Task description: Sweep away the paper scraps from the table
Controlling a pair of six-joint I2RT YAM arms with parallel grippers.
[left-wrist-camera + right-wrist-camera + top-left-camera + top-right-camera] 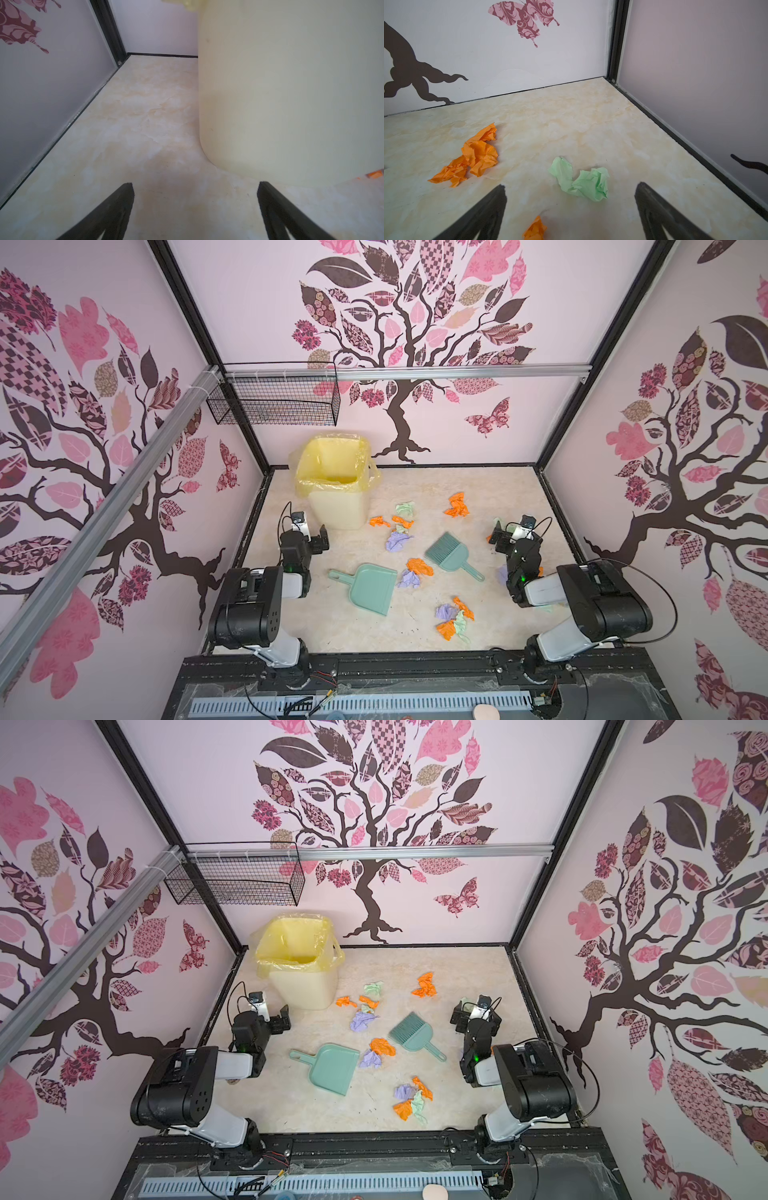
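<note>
Folded arms (249, 614), left pincer (195, 183) agape, right pincer (571, 185) agape, perhaps above paper scraps (593, 182).

Far left corner: bin (337, 502) fills it; only a narrow bare strip of counter (128, 116) runs between bin and left wall (52, 83).
Far right corner: bare, open.
Middle: dustpan (371, 588), brush (448, 552) and paper scraps (419, 567) lie close together, small gaps only.
Near edge: bare on the left; scraps cluster right of middle.
</note>
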